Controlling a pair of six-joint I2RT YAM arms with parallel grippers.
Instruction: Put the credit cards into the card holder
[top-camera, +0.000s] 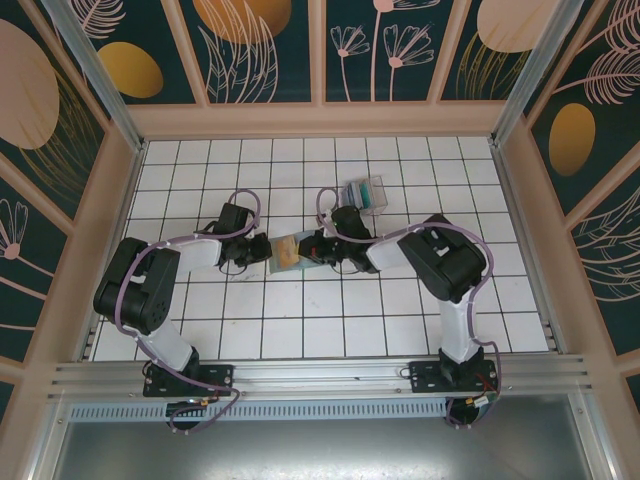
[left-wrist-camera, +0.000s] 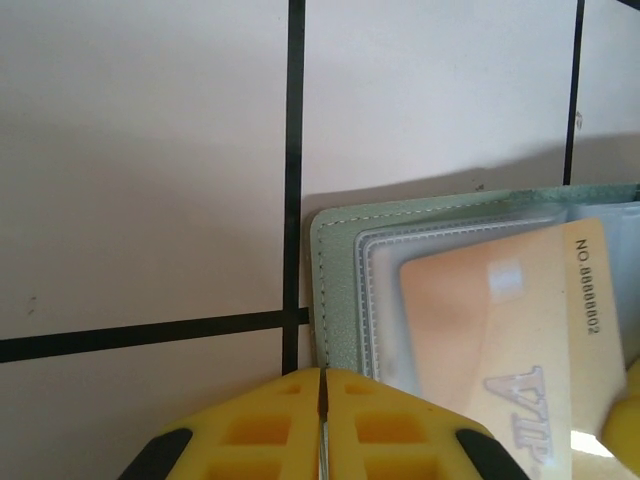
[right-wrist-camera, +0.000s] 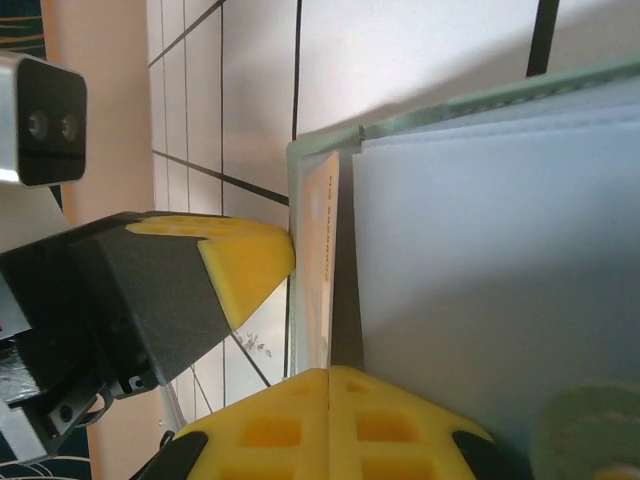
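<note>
The sage-green card holder (top-camera: 284, 264) lies open on the tiles between my two grippers. Its stitched edge (left-wrist-camera: 335, 290) runs into the shut fingers of my left gripper (left-wrist-camera: 323, 376), which pinch that edge. An orange credit card (left-wrist-camera: 500, 330) printed "VIP" sits partly under a clear pocket. My right gripper (right-wrist-camera: 329, 373) is shut on that same card (right-wrist-camera: 325, 250), seen edge-on beside the pale pocket sheets (right-wrist-camera: 500, 280). From above, the left gripper (top-camera: 262, 253) and right gripper (top-camera: 312, 248) flank the holder. More credit cards (top-camera: 365, 192) lie in a bunch farther back.
White tiled floor (top-camera: 400, 320) with black grout, boxed in by wooden side walls (top-camera: 525, 200) and patterned panels. The left gripper's yellow finger (right-wrist-camera: 245, 262) stands close to the holder's corner in the right wrist view.
</note>
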